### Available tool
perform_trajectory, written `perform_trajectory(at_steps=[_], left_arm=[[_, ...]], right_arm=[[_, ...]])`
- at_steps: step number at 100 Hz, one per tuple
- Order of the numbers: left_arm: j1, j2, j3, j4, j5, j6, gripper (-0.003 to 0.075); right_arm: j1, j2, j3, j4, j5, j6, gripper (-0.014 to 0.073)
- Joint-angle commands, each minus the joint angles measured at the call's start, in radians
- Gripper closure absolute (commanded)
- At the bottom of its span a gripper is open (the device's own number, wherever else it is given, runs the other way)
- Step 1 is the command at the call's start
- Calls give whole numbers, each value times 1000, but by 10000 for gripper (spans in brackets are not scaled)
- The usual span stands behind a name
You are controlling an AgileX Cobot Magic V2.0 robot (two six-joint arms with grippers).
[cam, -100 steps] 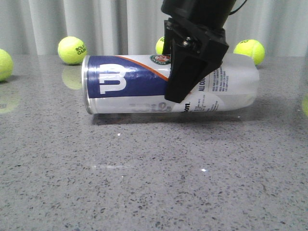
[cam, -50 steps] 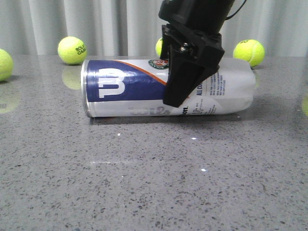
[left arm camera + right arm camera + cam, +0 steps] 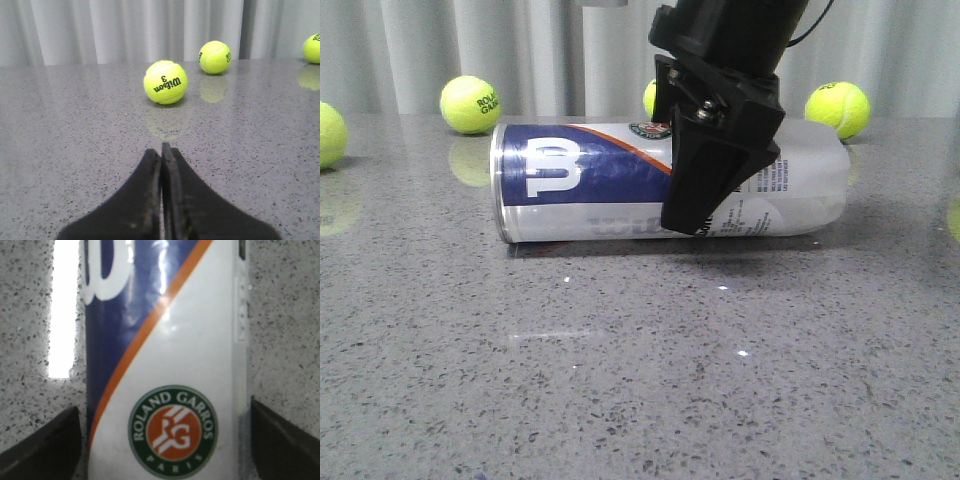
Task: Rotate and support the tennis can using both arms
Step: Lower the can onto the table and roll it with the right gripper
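The long white plastic tennis can [image 3: 620, 180] is showing a navy section with a white "W" logo [image 3: 552, 168], an orange diagonal stripe [image 3: 150, 325], a round green-and-orange Roland Garros emblem [image 3: 172, 430] and small black print. Its metal rim [image 3: 498, 185] is gleaming silver. The angular right gripper [image 3: 710, 190] is showing matte black, as is the left gripper [image 3: 161, 200]. Yellow-green felt tennis balls [image 3: 165, 82] are carrying black lettering. The speckled grey stone-look table [image 3: 620, 380] is lying before pale grey pleated curtains [image 3: 520, 50].

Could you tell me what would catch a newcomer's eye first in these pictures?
The tennis can lying on its side across the grey table, metal rim to the left. The right gripper straddles its middle from above, fingers spread wider than the can. Yellow tennis balls dot the table behind.
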Motion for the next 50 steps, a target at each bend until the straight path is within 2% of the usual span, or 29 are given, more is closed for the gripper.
perform_trajectory(at_steps=[1, 29, 39, 50], left_arm=[[-5, -40, 46, -11, -82, -9, 741], [-5, -40, 46, -11, -82, -9, 741], [-5, -40, 46, -11, -82, -9, 741], [-5, -40, 46, -11, -82, -9, 741]], right_arm=[[-1, -67, -26, 13, -24, -4, -54], [-1, -147, -26, 13, -23, 10, -54], [-1, -177, -26, 6, -40, 98, -53], [-1, -203, -26, -41, -67, 282, -27]])
